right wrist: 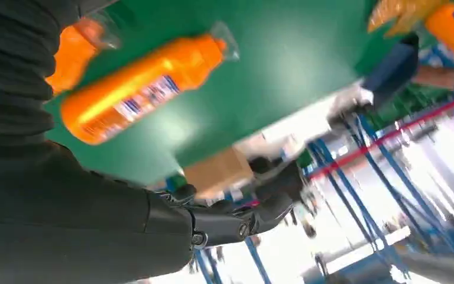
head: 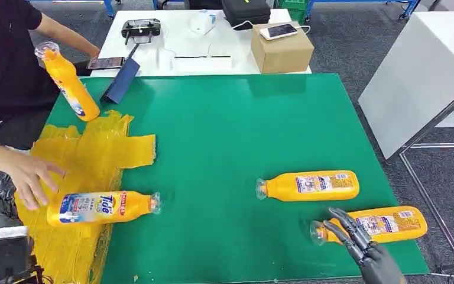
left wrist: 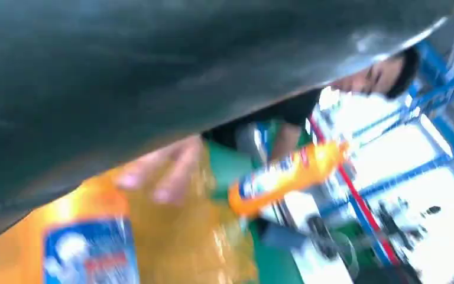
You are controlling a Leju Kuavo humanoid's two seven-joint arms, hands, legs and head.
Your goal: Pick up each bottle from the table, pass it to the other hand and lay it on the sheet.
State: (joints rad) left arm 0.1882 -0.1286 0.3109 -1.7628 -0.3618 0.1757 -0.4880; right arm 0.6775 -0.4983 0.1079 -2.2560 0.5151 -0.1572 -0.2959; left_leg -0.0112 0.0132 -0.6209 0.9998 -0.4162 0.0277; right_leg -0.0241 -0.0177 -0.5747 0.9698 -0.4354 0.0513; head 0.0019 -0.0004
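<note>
One orange detergent bottle [head: 103, 207] [left wrist: 88, 251] lies on the crumpled yellow sheet [head: 88, 154] at the left of the green table [head: 242, 118]. Two more lie on the bare green at the right: a farther one [head: 310, 185] [right wrist: 142, 89] and a nearer one [head: 384, 225] [right wrist: 77, 50]. My right hand [head: 363, 245] [right wrist: 242, 216] hovers at the nearer bottle's neck, fingers apart and holding nothing. By the sheet's near left corner my left hand [head: 0, 201] is empty. Another bottle [head: 68, 83] [left wrist: 284, 177] stands on the sheet's far end, and a person rests one hand [head: 26, 174] on the sheet.
A cardboard box [head: 282, 47] with a phone [head: 279, 31] on it, a controller [head: 140, 26] and a black case [head: 245, 10] stand on the white table behind. A dark blue object [head: 121, 80] leans at the green table's far edge. A white table [head: 420, 77] stands at the right.
</note>
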